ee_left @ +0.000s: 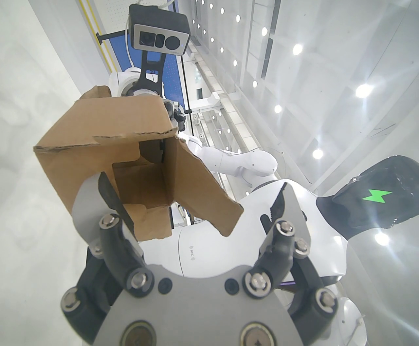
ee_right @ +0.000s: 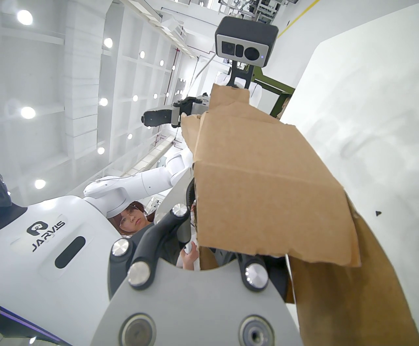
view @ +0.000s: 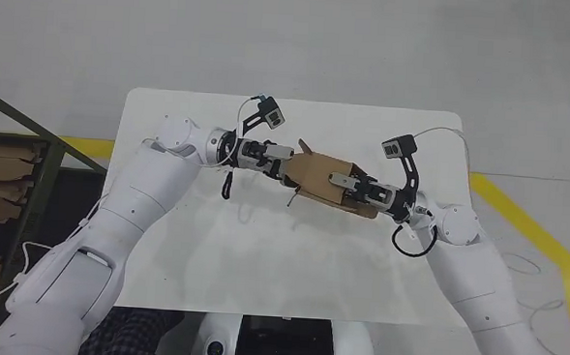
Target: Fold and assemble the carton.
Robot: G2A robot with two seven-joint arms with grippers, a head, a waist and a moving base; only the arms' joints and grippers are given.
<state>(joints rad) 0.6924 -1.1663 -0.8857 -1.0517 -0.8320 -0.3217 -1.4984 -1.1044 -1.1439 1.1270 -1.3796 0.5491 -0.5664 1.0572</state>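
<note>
A brown cardboard carton [view: 322, 172] is held above the middle of the white table [view: 261, 263], lying between my two grippers. My right gripper [view: 350, 186] is shut on the carton's end wall [ee_right: 262, 196]; one finger [ee_right: 183, 209] shows beside the wall and the other is hidden behind it. My left gripper [view: 284, 164] sits at the opposite, open end [ee_left: 144, 183] and is open wide. One of its fingers [ee_left: 98, 196] lies against the carton's side wall, the other [ee_left: 283, 209] stands free. Loose flaps [ee_left: 203, 190] hang out at this open end.
A rack with stacked flat cardboard [view: 4, 177] stands off the table's left edge. The table has bare surface in front of and behind the carton. A yellow floor line [view: 525, 219] runs past the right side.
</note>
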